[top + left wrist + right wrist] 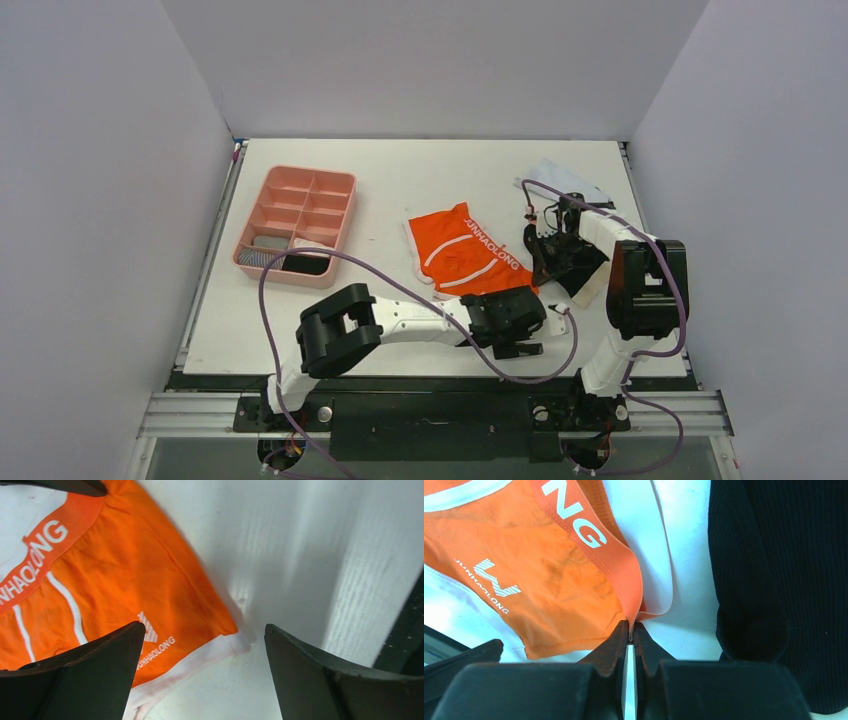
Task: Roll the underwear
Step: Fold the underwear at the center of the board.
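The orange underwear [465, 255] is found lying spread flat on the white tabletop [400, 180], right of centre, with its lettered waistband turned toward the right and white stripes and white hems visible. In the right wrist view, the waistband corner of this garment [549, 580] is seen drawn up into the tips of the right hand [631, 630], whose fingers are pressed together and are pinching the cloth at that corner. In the top view the right hand [545, 252] is located at the garment's right edge. Just beside it, on the right, the black underwear [572, 258] is observed in a loose heap with a beige band at its near side; the ribbed black fabric [784, 580] is recorded as lying apart from the orange waistband, with bare tabletop between them. The left hand [515, 318] is positioned at the near corner of the orange garment, fingers spread wide; in its own view [204, 626] the white-hemmed leg corner [125, 580] is seen between and beyond the fingers, and contact cannot be determined. A pink compartmented tray [290, 277] is noted well apart at the left, with rolled items in its near compartments.
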`<action>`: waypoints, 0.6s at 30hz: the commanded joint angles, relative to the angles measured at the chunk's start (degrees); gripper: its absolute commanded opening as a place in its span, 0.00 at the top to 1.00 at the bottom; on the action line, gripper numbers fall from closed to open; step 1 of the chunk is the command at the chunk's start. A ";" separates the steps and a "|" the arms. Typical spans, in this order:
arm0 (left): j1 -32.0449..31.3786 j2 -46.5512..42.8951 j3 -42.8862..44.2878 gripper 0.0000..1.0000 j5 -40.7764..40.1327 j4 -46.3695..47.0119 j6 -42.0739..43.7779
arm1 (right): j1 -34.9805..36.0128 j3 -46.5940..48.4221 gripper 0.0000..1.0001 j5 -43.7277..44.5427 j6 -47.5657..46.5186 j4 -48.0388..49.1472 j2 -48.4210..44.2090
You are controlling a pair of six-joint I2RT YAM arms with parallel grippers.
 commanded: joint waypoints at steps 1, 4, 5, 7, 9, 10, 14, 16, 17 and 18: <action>0.47 1.48 3.03 0.13 -4.47 -0.02 0.01 | -0.75 -0.25 1.00 -2.05 -1.35 -0.73 -2.25; 0.68 2.02 3.32 0.18 -3.69 -0.13 0.03 | -0.78 -0.46 1.00 -2.41 -1.62 -0.67 -1.96; 0.75 2.14 3.33 0.20 -3.42 -0.32 -0.02 | -0.79 -0.45 1.00 -2.51 -1.65 -0.66 -1.94; 0.96 2.25 3.30 0.23 -1.98 -0.87 -0.54 | -0.80 -0.50 1.00 -2.41 -1.80 -0.66 -2.09; 1.11 2.14 2.68 0.26 -0.40 -1.37 -1.30 | -0.77 -0.43 1.00 -2.21 -1.85 -0.71 -2.26; 1.12 2.11 2.44 0.27 0.34 -1.51 -1.60 | -0.74 -0.30 1.00 -2.08 -1.90 -0.69 -2.32; 1.13 2.05 1.81 0.41 3.59 -2.85 -2.88 | -0.80 0.46 1.00 -2.00 -1.77 -1.03 -2.65; 1.13 1.82 1.52 0.50 5.40 -3.64 -3.41 | -0.80 0.91 1.00 -2.24 -1.74 -1.30 -2.92; 1.13 1.70 1.28 0.54 6.58 -3.89 -3.86 | -0.80 1.11 1.00 -2.27 -1.85 -1.56 -3.04; 1.19 1.40 1.13 0.63 7.07 -4.25 -4.03 | -0.77 1.21 1.00 -2.41 -1.90 -1.72 -3.35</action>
